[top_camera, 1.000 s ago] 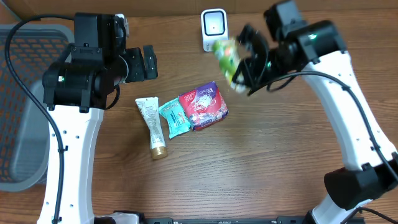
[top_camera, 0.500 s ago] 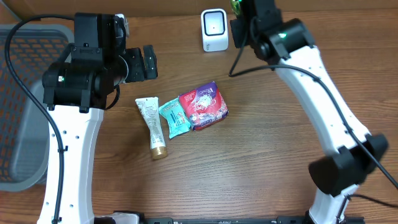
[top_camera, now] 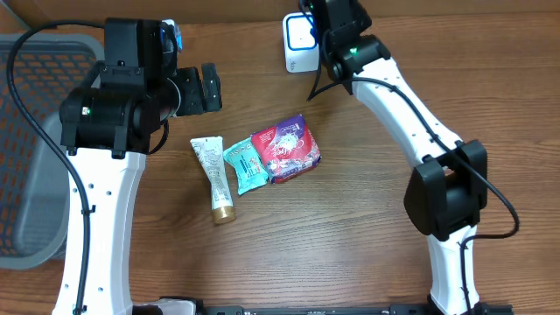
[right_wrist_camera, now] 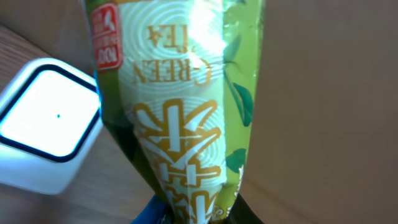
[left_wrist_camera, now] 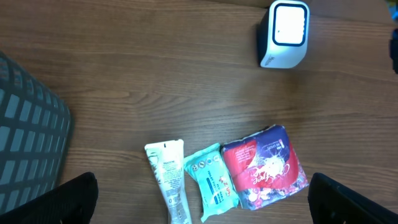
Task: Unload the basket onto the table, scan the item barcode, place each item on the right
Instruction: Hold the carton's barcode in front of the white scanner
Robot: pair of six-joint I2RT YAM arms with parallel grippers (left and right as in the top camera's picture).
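The right gripper pinches shut on the narrowed end of a seemingly light, limp, slippery green tea packet, with the scanner just beside it.

Noted glossy, creased plastic film on green tea packet, with bright highlights. Recorded smooth, hard white plastic on scanner. Logged brown wood-grain table, matt to faintly satin. Marked grey plastic mesh basket; shiny crinkled film on red-purple pouch; smooth plastic tube.
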